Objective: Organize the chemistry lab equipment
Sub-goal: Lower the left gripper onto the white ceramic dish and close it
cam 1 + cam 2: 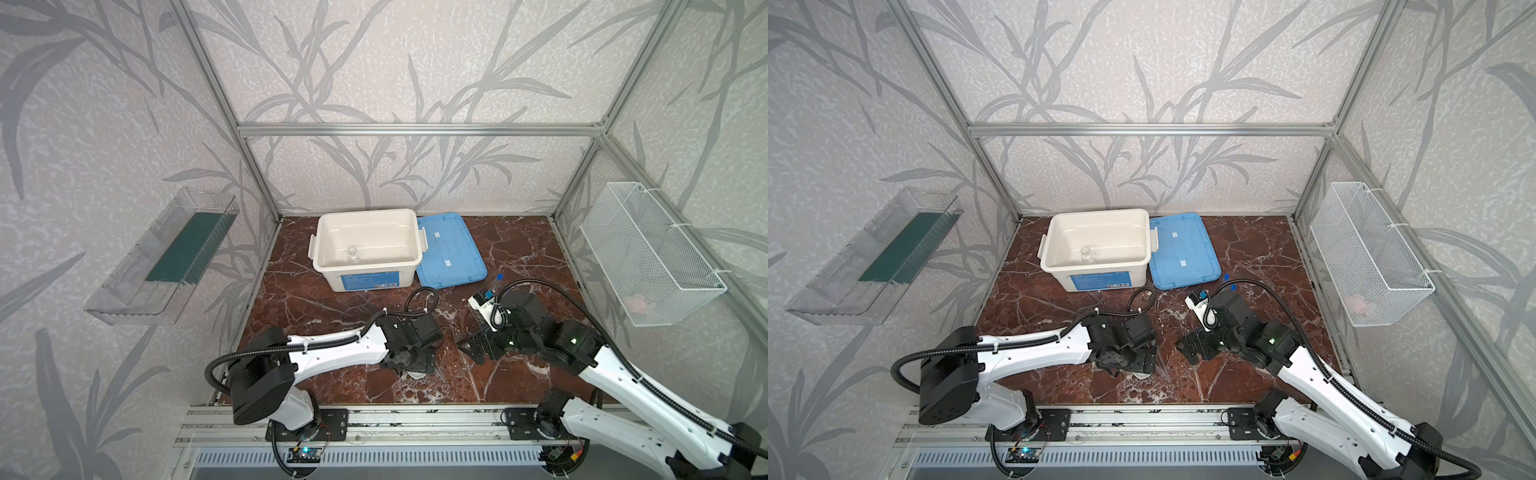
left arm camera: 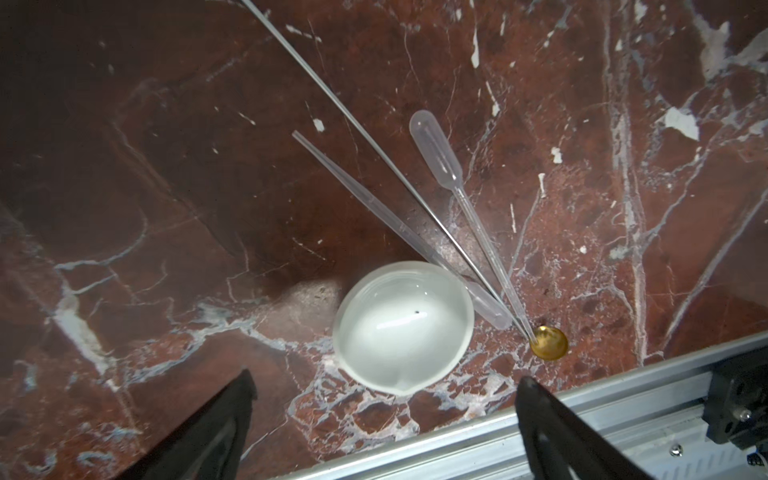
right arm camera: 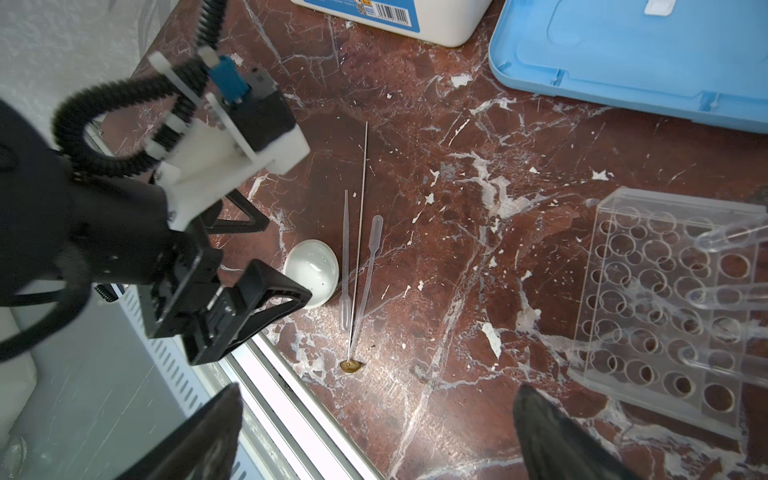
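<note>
Left gripper (image 2: 386,377) hanging wide over the small white round dish (image 2: 403,326), and it looks like we're lining up the pick.
We're wanting the jaws straddling its rim squarely: two thin clear pipettes (image 2: 436,153) and a metal spatula (image 2: 548,341) are lying just beside it, the rail (image 2: 602,395) is running close, and open surface (image 2: 166,166) is lying toward the white tub (image 1: 365,245). Right gripper (image 3: 376,399) is hanging wide too, empty.
</note>
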